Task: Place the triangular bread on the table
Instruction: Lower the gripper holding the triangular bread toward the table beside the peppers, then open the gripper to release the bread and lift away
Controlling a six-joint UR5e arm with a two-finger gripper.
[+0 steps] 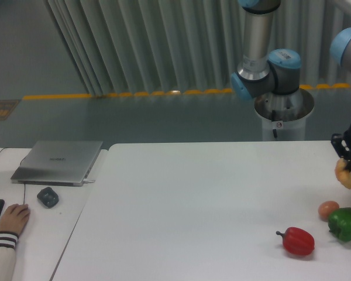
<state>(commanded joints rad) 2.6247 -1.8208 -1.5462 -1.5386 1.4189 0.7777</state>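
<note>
At the right edge of the view my gripper (pixel 350 167) hangs above the table (pixel 199 205), shut on the triangular bread (pixel 348 175), a pale tan piece partly cut off by the frame edge. The bread is held in the air, just above and behind the small orange-brown ball (pixel 328 209). The arm's blue-capped joints (pixel 263 76) rise from the base behind the table.
A red pepper (pixel 297 241) and a green pepper (pixel 346 223) lie at the table's front right. To the left stands a narrower desk with a closed grey laptop (pixel 59 161), a mouse (pixel 47 196) and a person's hand (pixel 10 219).
</note>
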